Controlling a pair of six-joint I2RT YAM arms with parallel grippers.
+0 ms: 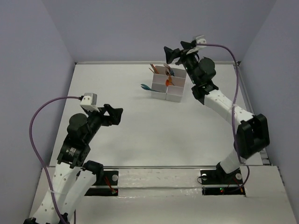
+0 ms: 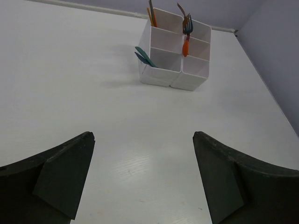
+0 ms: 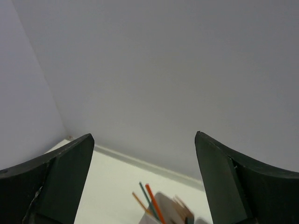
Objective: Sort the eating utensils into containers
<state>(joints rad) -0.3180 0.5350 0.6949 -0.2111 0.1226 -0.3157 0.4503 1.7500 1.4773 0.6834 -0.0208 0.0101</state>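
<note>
Both pincers stand with jaws spread wide and nothing held between them. The left pincer (image 2: 142,179) hangs above the bare tabletop (image 2: 70,93) on the near left. It is well apart from the white container block (image 2: 161,77), which its two dark fingers (image 2: 60,182) frame from a distance. The right pincer (image 1: 169,52) is held high at the far side, just beyond the block's far edge and above it. Its wrist view looks mostly at the grey back wall (image 3: 149,70), with only a few utensil tips (image 3: 153,205) and the block's top at the bottom edge.

The block sits on the far half of the tabletop, right of centre, with six square compartments in two columns of three. In the far-left compartment a bunch of thin sticks (image 2: 152,14), orange and brownish, stands leaning out over the far rim. Along the centre divider an orange utensil (image 2: 185,46) stands upright at the middle row. A teal fork head (image 2: 188,25) and a brown end (image 2: 180,9) rise just behind it; which right-hand compartment each stands in cannot be told. Two teal utensils (image 2: 145,57) stick out sideways over the left wall at the near-left compartment, their ends pointing away from the block.
</note>
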